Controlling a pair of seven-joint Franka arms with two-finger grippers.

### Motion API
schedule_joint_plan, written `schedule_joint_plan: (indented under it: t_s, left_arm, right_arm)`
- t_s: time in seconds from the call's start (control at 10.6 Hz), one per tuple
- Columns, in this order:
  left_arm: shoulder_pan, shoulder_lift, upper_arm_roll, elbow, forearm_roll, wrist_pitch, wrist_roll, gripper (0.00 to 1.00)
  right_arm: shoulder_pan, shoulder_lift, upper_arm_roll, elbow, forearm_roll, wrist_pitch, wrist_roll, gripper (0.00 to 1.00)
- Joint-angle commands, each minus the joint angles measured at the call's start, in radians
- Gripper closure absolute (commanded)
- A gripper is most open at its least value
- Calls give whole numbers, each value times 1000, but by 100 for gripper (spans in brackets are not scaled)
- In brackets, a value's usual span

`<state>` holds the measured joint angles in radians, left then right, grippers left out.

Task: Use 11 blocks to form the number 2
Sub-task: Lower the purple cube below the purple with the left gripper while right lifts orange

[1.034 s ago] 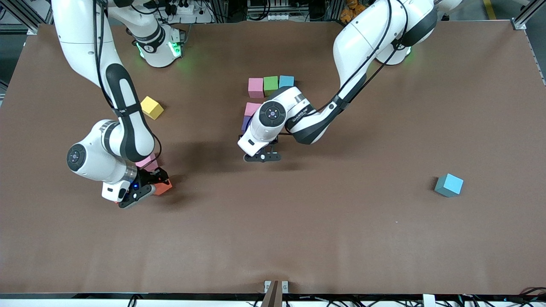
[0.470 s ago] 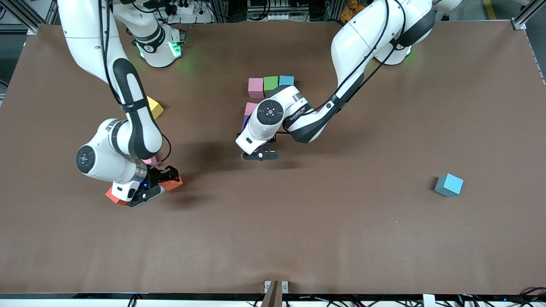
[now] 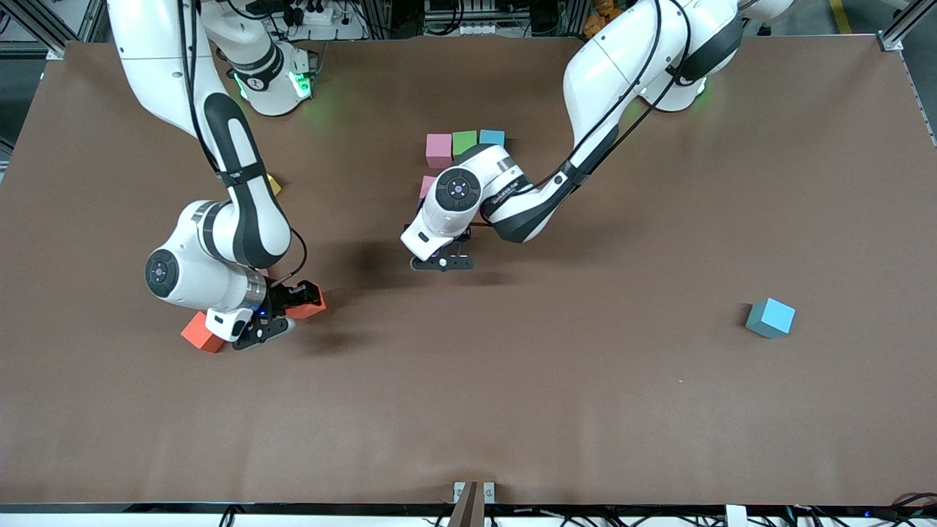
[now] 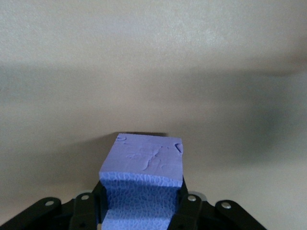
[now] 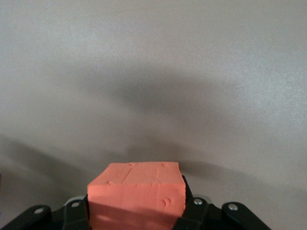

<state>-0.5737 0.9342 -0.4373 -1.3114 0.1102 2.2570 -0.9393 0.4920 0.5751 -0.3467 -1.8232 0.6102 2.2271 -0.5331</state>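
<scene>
Brown matting covers the table (image 3: 512,410), seen from the front camera. A row of pink (image 3: 439,149), green (image 3: 464,142) and light blue (image 3: 492,137) cubes is laid near the middle, toward the robots' bases; this is judged to be the middle bar of the number 2, with another pink cube (image 3: 426,186) just nearer the camera, partly hidden by the left arm. The left gripper (image 3: 441,262) hangs over bare mat near these cubes. The right gripper (image 3: 282,313) is held low toward the right arm's end of the table, an orange cube (image 3: 309,307) clamped in it; a second orange cube (image 3: 202,333) lies beside it, a yellow cube (image 3: 273,184) shows behind the arm, and a loose light blue cube (image 3: 770,318) sits well apart toward the left arm's end. From the left wrist, a purple cube (image 4: 143,179) is seen gripped between the fingers (image 4: 184,211). From the right wrist, the orange cube (image 5: 136,196) is seen held likewise, above empty mat. Risks judged: both arms converging on the digit could collide; the soft foam, squeezed off-centre, could twist on release and nudge placed cubes out of line.
</scene>
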Motion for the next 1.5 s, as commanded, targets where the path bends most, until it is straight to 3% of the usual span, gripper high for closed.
schedule_joint_plan:
  t_s: [0.0, 1.13, 1.22, 1.32, 1.41]
  left_arm:
    - [-20, 8, 17, 11, -30, 1, 11, 47]
    - [-18, 0, 17, 4, -15, -33, 13, 46]
    - [-20, 0, 17, 4, -15, -33, 11, 40]
    - [-20, 2, 17, 4, -17, -33, 10, 25]
    - [-12, -1, 17, 4, -27, -36, 11, 0]
  right_arm:
    - [3, -23, -6, -8, 5, -18, 18, 78]
    - [0, -23, -6, -7, 5, -18, 16, 78]
    - [0, -23, -6, -7, 5, -18, 16, 78]
    - [0, -23, -6, -7, 5, -18, 15, 78]
    - [0, -23, -6, -7, 5, -18, 15, 78]
